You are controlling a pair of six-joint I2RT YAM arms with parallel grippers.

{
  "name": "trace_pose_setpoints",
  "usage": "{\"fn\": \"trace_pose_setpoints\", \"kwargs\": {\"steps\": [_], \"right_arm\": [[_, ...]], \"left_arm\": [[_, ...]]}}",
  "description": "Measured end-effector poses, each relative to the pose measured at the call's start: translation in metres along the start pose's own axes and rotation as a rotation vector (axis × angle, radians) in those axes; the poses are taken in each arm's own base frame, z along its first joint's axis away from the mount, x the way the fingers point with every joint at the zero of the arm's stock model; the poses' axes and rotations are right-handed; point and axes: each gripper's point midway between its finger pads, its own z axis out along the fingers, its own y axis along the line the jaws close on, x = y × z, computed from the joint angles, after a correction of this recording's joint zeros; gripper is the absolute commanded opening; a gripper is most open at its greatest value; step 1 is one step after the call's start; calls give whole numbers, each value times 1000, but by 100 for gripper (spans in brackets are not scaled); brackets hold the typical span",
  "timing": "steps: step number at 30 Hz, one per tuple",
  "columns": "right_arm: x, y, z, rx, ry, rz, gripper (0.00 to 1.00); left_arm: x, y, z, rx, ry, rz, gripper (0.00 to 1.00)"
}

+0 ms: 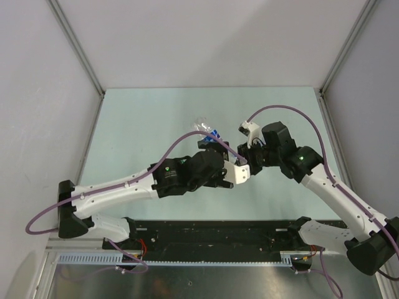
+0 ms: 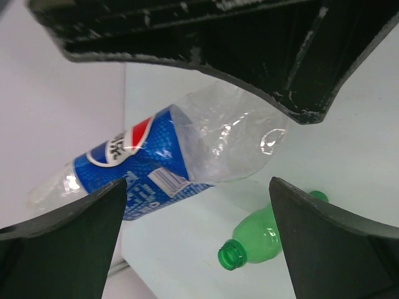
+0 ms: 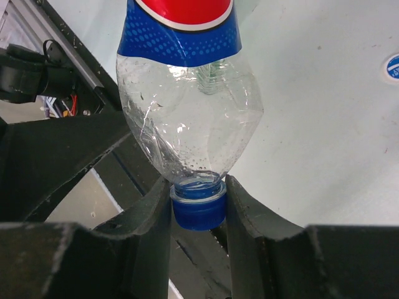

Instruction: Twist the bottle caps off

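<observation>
A clear bottle (image 3: 187,112) with a blue and red label hangs in the air above the table. Its blue cap (image 3: 198,213) sits between the fingers of my right gripper (image 3: 198,205), which is shut on it. The same bottle shows in the left wrist view (image 2: 162,156) and the top view (image 1: 207,129). My left gripper (image 2: 198,187) is open and empty close to the bottle, not touching it. A green bottle (image 2: 262,237) lies on the table beneath with no cap on its open neck. The third bottle and the green cap are out of view.
A small round white-and-blue disc (image 3: 393,65) lies on the table, cut by the edge of the right wrist view. In the top view, both arms meet mid-table, left gripper (image 1: 215,156) beside right gripper (image 1: 238,156). Grey walls enclose the table (image 1: 137,124).
</observation>
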Motion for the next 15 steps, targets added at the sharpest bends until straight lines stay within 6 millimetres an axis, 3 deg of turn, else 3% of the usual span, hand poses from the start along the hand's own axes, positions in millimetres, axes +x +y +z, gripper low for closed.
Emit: {"fn": "trace_pose_setpoints", "kwargs": {"steps": [8, 15], "right_arm": [[7, 8, 3, -69, 43, 24, 0], [0, 21, -5, -202, 48, 72, 0]], "left_arm": [[-12, 15, -12, -85, -58, 48, 100], [-6, 1, -23, -41, -131, 113, 100]]}}
